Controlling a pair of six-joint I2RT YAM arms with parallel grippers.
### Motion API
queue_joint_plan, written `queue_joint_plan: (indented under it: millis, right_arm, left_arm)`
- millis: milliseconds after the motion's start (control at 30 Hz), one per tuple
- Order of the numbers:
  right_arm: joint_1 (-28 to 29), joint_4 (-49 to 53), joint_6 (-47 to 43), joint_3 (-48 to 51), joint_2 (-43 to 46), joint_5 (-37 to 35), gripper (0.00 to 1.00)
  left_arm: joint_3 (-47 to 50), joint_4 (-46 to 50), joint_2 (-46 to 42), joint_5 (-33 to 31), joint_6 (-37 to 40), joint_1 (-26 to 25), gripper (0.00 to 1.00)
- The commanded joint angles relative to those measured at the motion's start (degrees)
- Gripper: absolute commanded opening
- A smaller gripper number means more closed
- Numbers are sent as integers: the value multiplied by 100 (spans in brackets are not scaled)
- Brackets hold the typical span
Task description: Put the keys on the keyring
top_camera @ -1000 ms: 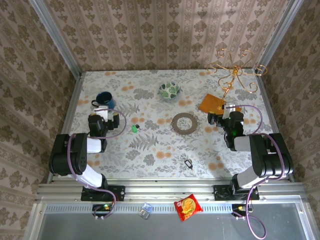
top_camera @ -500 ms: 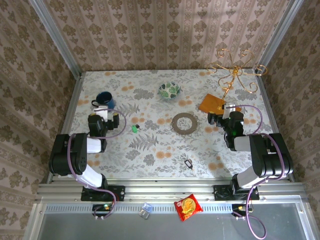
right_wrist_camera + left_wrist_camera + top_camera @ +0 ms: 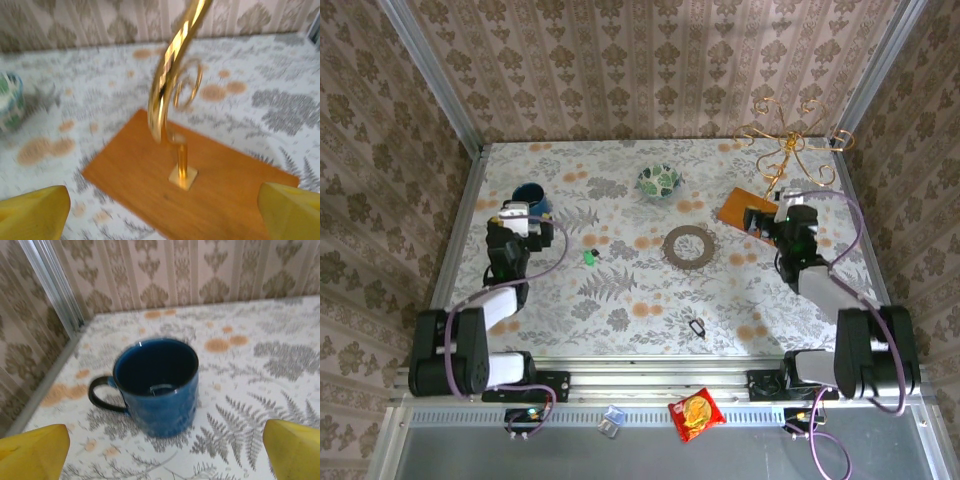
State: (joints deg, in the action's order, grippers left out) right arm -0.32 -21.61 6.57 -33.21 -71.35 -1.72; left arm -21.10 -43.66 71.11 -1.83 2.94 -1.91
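Floral table (image 3: 620,300) (mug (image 3: 529,196), bowl (image 3: 660,181), keys (image 3: 590,256), keyring (image 3: 697,328))

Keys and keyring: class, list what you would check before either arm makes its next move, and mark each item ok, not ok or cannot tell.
1. Keys lying free, nothing on them: ok.
2. Keyring lying free, apart from the keys: ok.
3. Left gripper open and empty: ok.
4. Right gripper open and empty: ok.
5. Left gripper facing the keys: not ok, it faces the blue mug.
6. Right gripper facing the keyring: not ok, it faces the gold stand on its wooden base.
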Motion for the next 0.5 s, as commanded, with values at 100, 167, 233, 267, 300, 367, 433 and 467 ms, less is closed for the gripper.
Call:
queue_joint_plan:
  millis: [100,167,233,267,300,367,433,467]
  right_arm:
    - [171,2512,1615,-494,648,-99,90]
    - [235,2947,2039,-567,746,-46,87]
    - [318,3377,2345,-648,793,143,84]
    - [372,3563,2425,-687,798,205,84]
    - [461,3760,2462,-735,807,260,83]
    - [670,4091,2448,-832,816,317,81]
    - [969,4362,2340,-908,809,317,80]
    - [1107,4454,2292,-936,798,292,79]
  left_arm:
    - [-506,1833,-985,442,-522,-77,98]
    - [-647,2220,-1144,596,-713,-129,98]
    - [-749,2529,-1270,689,-934,-267,97]
    - [-756,2598,-1321,703,-1006,-358,96]
    - [-751,2651,-1365,680,-1056,-500,95]
    - [-695,2678,-1428,504,-1128,-835,95]
    - [-652,2706,-1455,318,-1187,-1276,94]
    - [-646,2704,-1424,231,-1231,-1474,94]
